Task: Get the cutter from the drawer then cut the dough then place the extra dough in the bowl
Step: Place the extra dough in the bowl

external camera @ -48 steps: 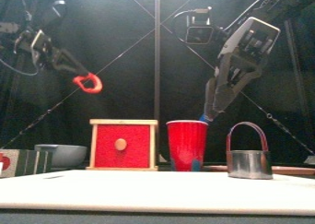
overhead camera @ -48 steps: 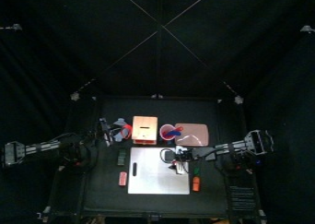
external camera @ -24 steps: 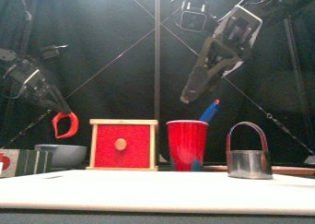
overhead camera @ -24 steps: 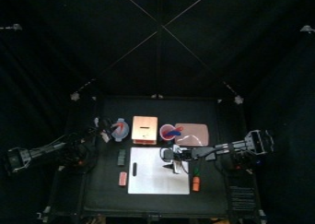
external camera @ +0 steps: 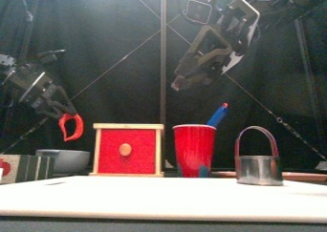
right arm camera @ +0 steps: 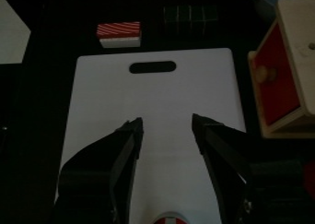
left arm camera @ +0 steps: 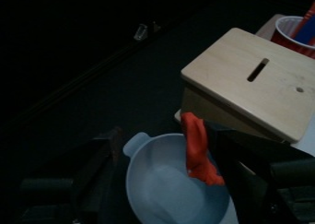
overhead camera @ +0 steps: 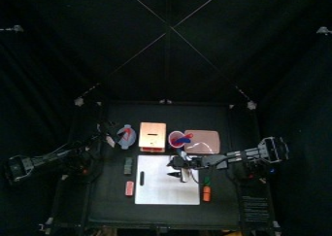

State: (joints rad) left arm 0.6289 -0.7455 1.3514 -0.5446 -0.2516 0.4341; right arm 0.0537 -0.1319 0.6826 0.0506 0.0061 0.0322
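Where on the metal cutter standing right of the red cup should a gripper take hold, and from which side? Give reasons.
Take the metal cutter by the top of its wire handle, coming straight down from above. It stands upright, and the handle arches over the round body with open space beneath, so the jaws can close across the thin wire. The round wall looks a wider, less sure grip.

Left to right stand bowl (external camera: 64,160), wooden box (external camera: 128,150), cup (external camera: 194,150) and cutter (external camera: 258,168), with the cutting board (external camera: 153,196) in front.

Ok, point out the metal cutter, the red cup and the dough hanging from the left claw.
metal cutter (external camera: 258,170): front view, on its round wall.
red cup (external camera: 194,150): front view, middle of its side.
dough (left arm camera: 198,156): left wrist view, middle of the hanging strip.
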